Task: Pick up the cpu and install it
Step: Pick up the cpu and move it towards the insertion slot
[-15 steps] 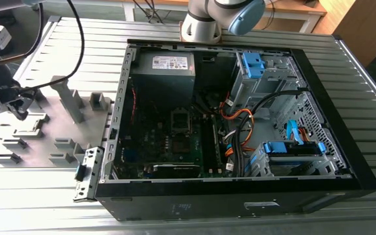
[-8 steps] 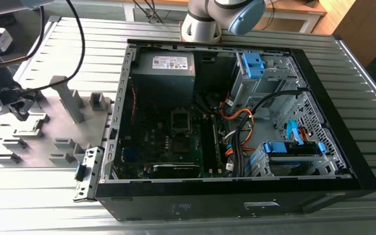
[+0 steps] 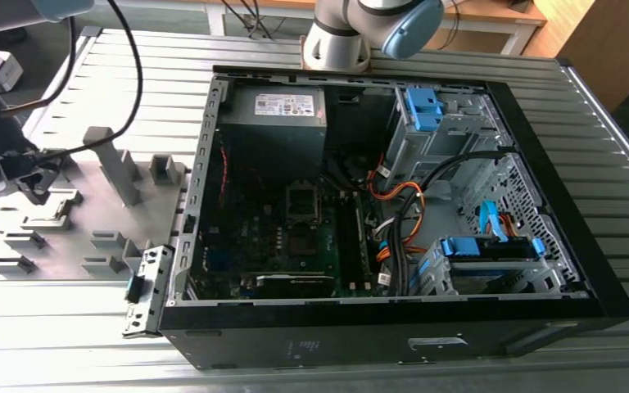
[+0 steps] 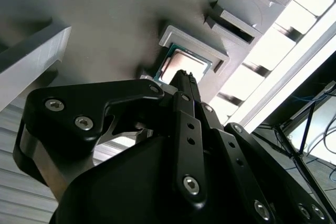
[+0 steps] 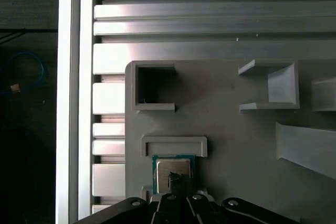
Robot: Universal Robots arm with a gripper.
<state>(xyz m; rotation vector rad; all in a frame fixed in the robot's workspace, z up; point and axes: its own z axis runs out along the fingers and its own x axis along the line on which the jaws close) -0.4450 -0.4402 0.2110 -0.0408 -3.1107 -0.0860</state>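
The open computer case [image 3: 347, 348] is the largest thing here and lies well apart from the pincer [image 5: 176, 183], off toward the exterior view's right. Directly beneath the pincer spreads the grey fixture plate [image 5: 231, 129], its blocks and pockets standing all around. Just under the pincer's tips sits a shallow framed nest [image 5: 173, 144], and in it the cpu [image 5: 164, 167] lies flat, face up, not yet lifted. In the first wrist view the tips look clenched together with nothing between them, poised over the chip. Whether they touch it we cannot tell. We judge the cpu to be light, stiff and thin, with a smooth metal lid that gives little friction and a delicate underside. We would therefore take it by two opposite edges, keep it level, and squeeze only gently.
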